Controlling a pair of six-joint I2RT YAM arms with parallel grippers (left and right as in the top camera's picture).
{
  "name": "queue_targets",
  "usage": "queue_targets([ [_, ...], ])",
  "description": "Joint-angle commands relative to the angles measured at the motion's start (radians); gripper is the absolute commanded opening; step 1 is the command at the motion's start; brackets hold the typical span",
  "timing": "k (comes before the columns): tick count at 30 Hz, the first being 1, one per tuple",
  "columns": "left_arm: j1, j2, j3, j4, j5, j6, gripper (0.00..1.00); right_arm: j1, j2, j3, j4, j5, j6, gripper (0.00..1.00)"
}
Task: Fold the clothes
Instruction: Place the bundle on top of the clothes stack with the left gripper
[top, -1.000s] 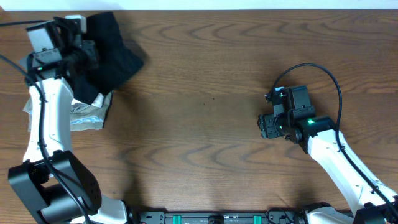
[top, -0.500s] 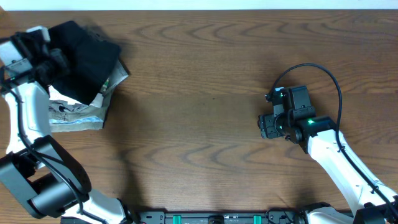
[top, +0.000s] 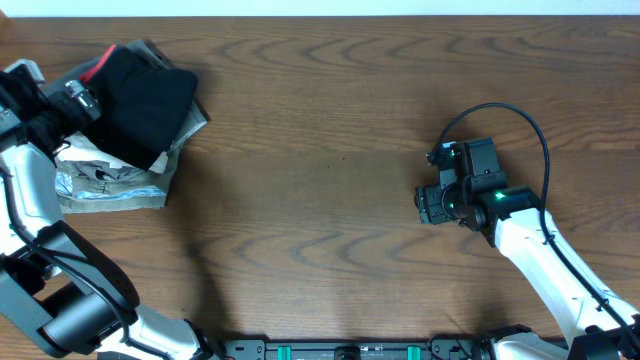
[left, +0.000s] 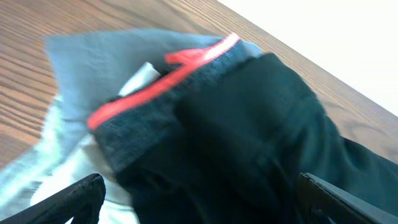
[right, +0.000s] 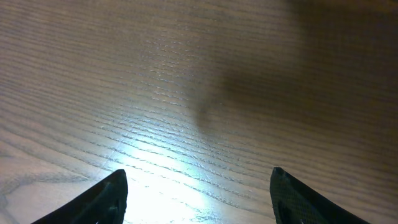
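Black T-shirt lies bundled on top of the stack of folded garments, its red-trimmed edge overlapping a grey garment. Left gripper is beside the stack, jaws wide apart, holding nothing. Right gripper hangs well apart from the stack over bare tabletop, jaws spread, empty.

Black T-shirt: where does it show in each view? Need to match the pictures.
Overhead: the black T-shirt is at upper left, on top of the pile of folded clothes.
Left wrist: it fills the centre and right, lying over the same pile.
Right wrist: not in it; only bare table.
Shared landmark: the red trim on the shirt, in overhead and left wrist.
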Motion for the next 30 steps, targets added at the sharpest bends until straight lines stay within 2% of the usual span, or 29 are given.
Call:
queue_targets([
  [1, -0.02, -0.027, 0.031, -0.015, 0.062, -0.017, 0.98, 0.014, -0.004, 0.011, 0.0, 0.006, -0.002, 0.73],
  [5, -0.059, -0.067, 0.031, -0.014, 0.073, 0.027, 0.98, 0.014, -0.004, 0.011, 0.0, 0.006, -0.002, 0.75],
  [6, -0.069, -0.077, 0.031, -0.014, 0.08, 0.029, 0.96, 0.014, -0.004, 0.011, 0.0, 0.006, -0.002, 0.74],
  [7, -0.076, -0.085, 0.031, -0.014, 0.09, 0.029, 0.74, 0.014, -0.004, 0.011, 0.0, 0.007, -0.002, 0.73],
  [8, -0.08, -0.093, 0.031, -0.008, 0.11, 0.028, 0.47, 0.014, -0.004, 0.011, 0.0, 0.007, -0.002, 0.73],
  [9, -0.083, -0.098, 0.031, 0.002, 0.134, 0.025, 0.36, 0.014, -0.004, 0.011, 0.0, 0.007, -0.002, 0.73],
  [12, -0.083, -0.102, 0.031, 0.056, 0.237, -0.026, 0.27, 0.014, -0.004, 0.011, 0.0, 0.007, -0.002, 0.73],
  [13, -0.083, -0.101, 0.031, 0.068, 0.254, -0.045, 0.27, 0.014, -0.003, 0.011, 0.0, 0.007, -0.002, 0.73],
  [17, -0.085, -0.078, 0.031, 0.076, 0.221, -0.05, 0.14, 0.014, -0.004, 0.011, 0.0, 0.006, -0.002, 0.73],
  [20, -0.085, -0.029, 0.031, 0.08, 0.182, -0.05, 0.09, 0.014, -0.004, 0.011, -0.006, 0.006, -0.002, 0.72],
  [30, -0.026, 0.217, 0.031, 0.101, 0.169, -0.055, 0.09, 0.014, -0.004, 0.011, -0.042, 0.007, -0.002, 0.72],
])
